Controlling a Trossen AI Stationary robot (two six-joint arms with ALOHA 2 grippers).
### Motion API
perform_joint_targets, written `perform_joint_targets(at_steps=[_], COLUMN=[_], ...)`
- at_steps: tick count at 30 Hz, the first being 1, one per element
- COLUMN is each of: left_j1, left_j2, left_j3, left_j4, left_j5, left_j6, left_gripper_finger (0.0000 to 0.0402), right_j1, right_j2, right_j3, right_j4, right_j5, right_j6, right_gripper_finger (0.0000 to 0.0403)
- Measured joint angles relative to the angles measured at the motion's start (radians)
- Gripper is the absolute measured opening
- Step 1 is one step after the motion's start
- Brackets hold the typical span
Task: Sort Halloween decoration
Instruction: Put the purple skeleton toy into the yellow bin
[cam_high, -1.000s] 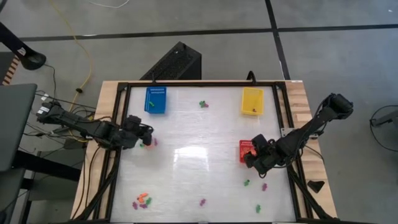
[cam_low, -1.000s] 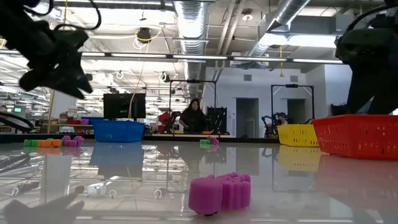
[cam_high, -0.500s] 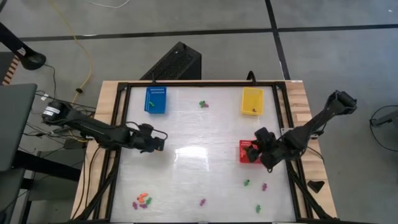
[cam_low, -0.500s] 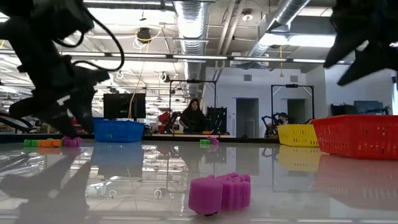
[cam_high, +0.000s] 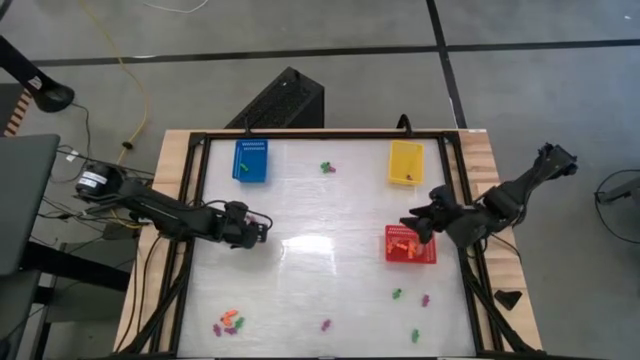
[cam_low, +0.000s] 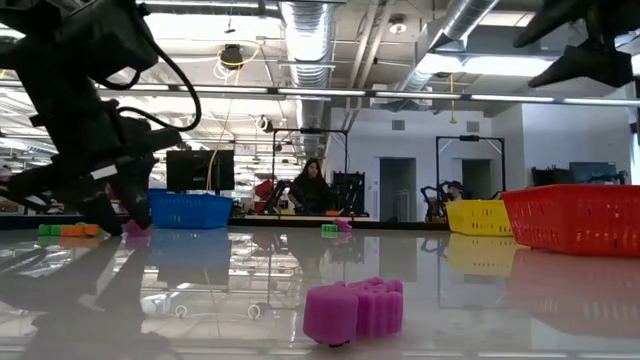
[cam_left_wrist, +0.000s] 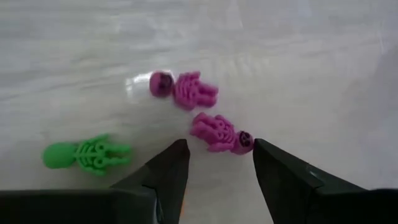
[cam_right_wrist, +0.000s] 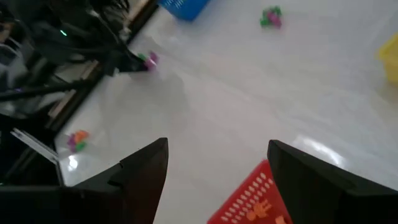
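Left gripper hangs low over the table's left side, jaws apart, nothing grasped. We note a purple skeleton just ahead between the fingertips, long axis slanted, skull toward the right finger (second purple and green ones beside). Right gripper released, above the red basket; bare tabletop between.

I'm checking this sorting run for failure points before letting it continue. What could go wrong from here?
1. The left end effector is open right over one purple skeleton, with a second purple skeleton close beside it; closing may nudge or catch both.
2. The green skeleton lies near one finger and could be knocked away.
3. The right end effector hangs open beside the red basket; a low move might shove it.
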Motion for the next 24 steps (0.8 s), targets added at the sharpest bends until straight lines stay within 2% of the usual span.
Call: perform_joint_targets(at_steps=[10,16,20,24], left_j1=[0.083,0.125,0.124,0.121], left_j2=[0.022,0.061,0.133,0.151], left_j3=[-0.009,-0.007,-0.007,-0.009], left_j4=[0.153,0.178,0.302,0.431], left_j5=[-0.022,0.035,0.068,0.075], left_j6=[0.047,0.083,0.131,0.132], left_gripper_finger=[0.0111,0.0071,0.0017,0.001], right_j1=[0.0,0.0,0.0,0.0], right_j2=[-0.084,-0.118,-0.133,-0.157], right_j3=[0.0,0.0,0.0,0.0], right_j4=[0.077,0.182,0.279,0.356], right_j5=[0.002,0.002,0.023,0.045], right_j6=[-0.141,-0.251,-0.362,-0.459], right_gripper_finger=[0.0304,0.0304,0.0304,0.0304])
